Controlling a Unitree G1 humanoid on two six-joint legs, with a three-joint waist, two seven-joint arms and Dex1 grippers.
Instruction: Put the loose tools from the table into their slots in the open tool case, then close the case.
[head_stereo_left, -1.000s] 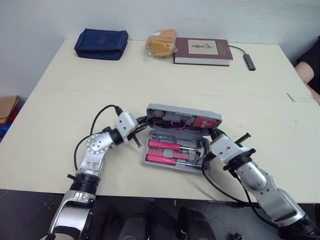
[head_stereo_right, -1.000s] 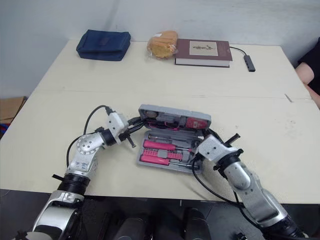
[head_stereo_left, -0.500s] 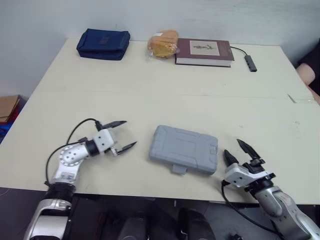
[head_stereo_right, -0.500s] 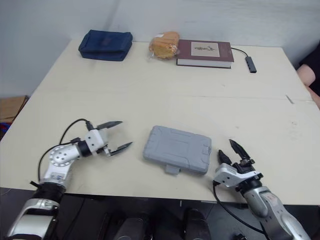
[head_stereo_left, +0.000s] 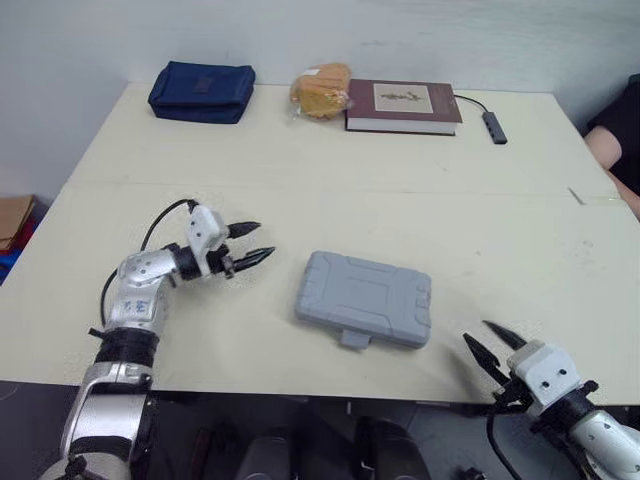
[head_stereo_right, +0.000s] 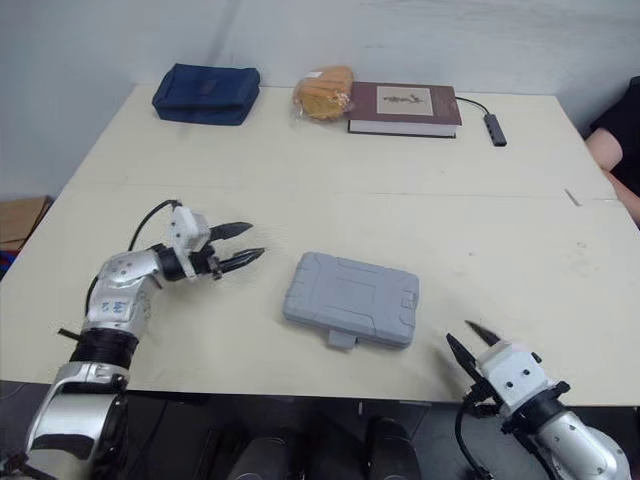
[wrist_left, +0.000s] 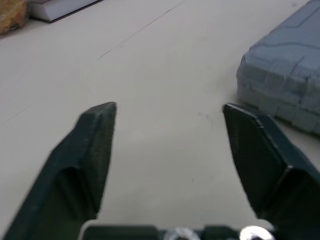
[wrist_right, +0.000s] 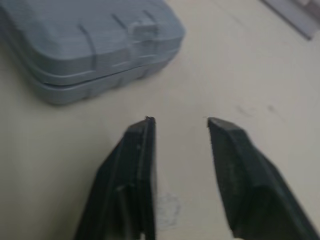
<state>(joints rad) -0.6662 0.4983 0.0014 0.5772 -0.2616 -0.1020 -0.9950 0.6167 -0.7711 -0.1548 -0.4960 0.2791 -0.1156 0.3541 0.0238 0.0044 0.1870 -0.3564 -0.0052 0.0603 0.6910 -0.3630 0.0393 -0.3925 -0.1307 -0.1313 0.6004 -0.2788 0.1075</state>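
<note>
Case: the grey ribbed plastic tool case lies flat with its lid shut, in the front middle of the cream table; whatever is inside is hidden.
Left gripper: just off the tabletop, left of the case and apart from it; fingers spread wide, holding nothing.
Right gripper: near the table's front edge, right of the case; jaws moderately parted, empty.
Far edge: navy blue fabric pouch; yellow-brown bagged bundle; dark red hardcover book.
Left wrist view: one ribbed corner of the case beyond the black fingers.
Right wrist view: the case's seam and a small tab on its edge.
</note>
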